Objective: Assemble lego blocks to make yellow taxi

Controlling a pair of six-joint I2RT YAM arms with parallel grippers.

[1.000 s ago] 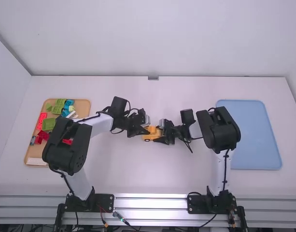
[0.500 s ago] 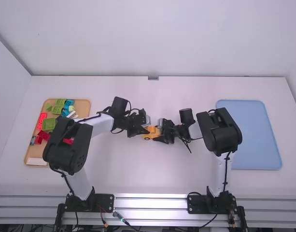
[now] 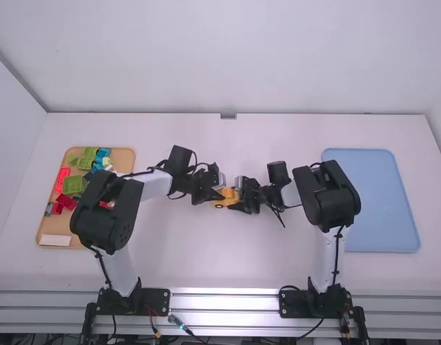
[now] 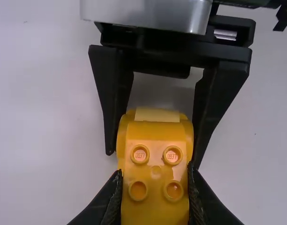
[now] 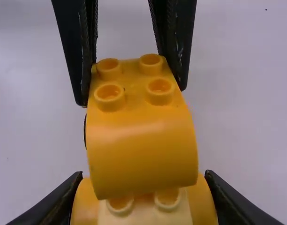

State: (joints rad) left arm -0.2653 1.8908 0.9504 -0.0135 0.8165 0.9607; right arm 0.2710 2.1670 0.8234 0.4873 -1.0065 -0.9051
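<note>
Yellow taxi body (image 5: 141, 140) spans the two sets of fingers. Left gripper (image 4: 155, 192) closed on its studded end; right gripper (image 5: 143, 192) closed on the opposite, pale-topped end. Likely light, stiff plastic; the curved face could slip. Best hold: flat sides, below studs. Seam fit: can't tell. Well beyond the right fingers, blue tray (image 3: 371, 201); well beyond the left, tan tray (image 3: 57, 225).

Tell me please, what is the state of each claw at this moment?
Left claw: closed, holding the four-stud yellow block.
Right claw: closed, holding the wider yellow part.
</note>
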